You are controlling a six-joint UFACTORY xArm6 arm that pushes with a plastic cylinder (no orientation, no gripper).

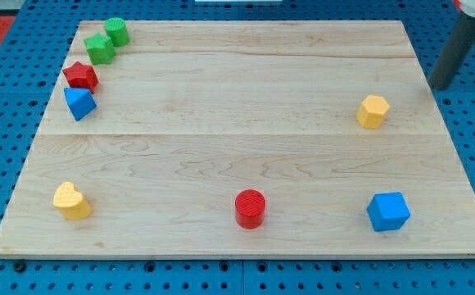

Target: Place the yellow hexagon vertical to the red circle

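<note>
We have no gripper here, only a rod, so there is nothing to open or close; our tip [441, 87] sits at the far right edge of the wooden board [246, 90], touching no block. The yellow hexagon [373, 111] lies just left of and a little nearer than the tip, on the right side of the board. The red circle [250, 208] stands near the front edge, about mid-board, well apart from the hexagon and off to its left.

As we judge it, the task has not begun to show: the hexagon is not in line above the circle along the near-far direction. What remains is to bring the tip round to the hexagon's right side and push it leftward until it sits straight beyond the circle.

The blue cube [387, 211] at the near right and the yellow heart [72, 201] at the near left lie clear of that path.
</note>
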